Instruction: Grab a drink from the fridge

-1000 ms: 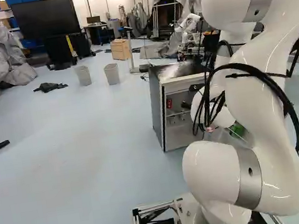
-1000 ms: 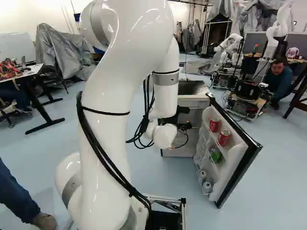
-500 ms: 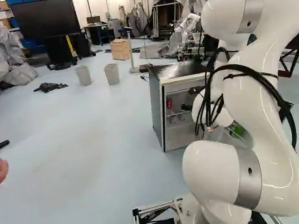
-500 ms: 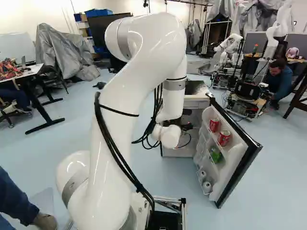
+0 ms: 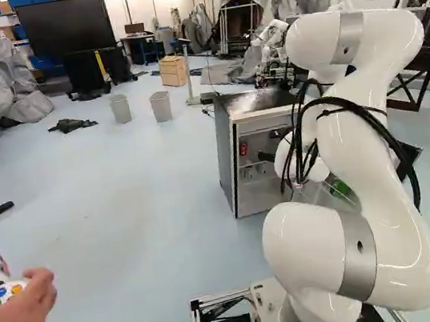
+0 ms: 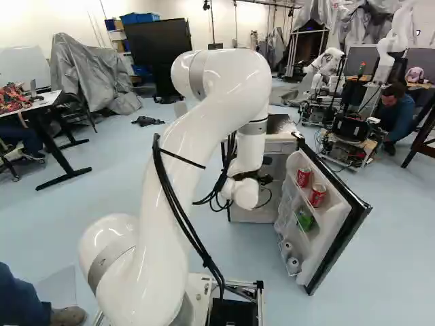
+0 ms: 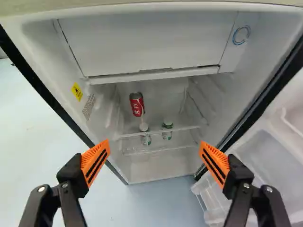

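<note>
My gripper (image 6: 264,179) is partly hidden by the wrist in the right base view, in front of the fridge's (image 5: 232,166) front. In the wrist view the gripper (image 7: 154,145) stands wide open, nothing between its orange pads. Ahead of it lies the fridge interior, where a red can (image 7: 137,104) stands on a clear shelf. Below that shelf are two bottles (image 7: 145,135) (image 7: 167,131) with pale caps. The fridge door (image 6: 340,221) hangs open, holding two red cans (image 6: 304,176) (image 6: 317,195), a green item (image 6: 305,219) and two more cans (image 6: 287,248) (image 6: 293,265) lower down.
The open door's dark edge juts toward the base at the arm's right. A person's hands (image 5: 16,320) with a controller are at the left of the left base view. Another robot (image 6: 329,64) stands beyond the door, with a person beside equipment. Two grey bins (image 5: 161,106) stand further back.
My arm's raised elbow has sunk, and the wrist has shifted a little toward the fridge. The hands with the controller have come into the left base view. The base has stayed put.
</note>
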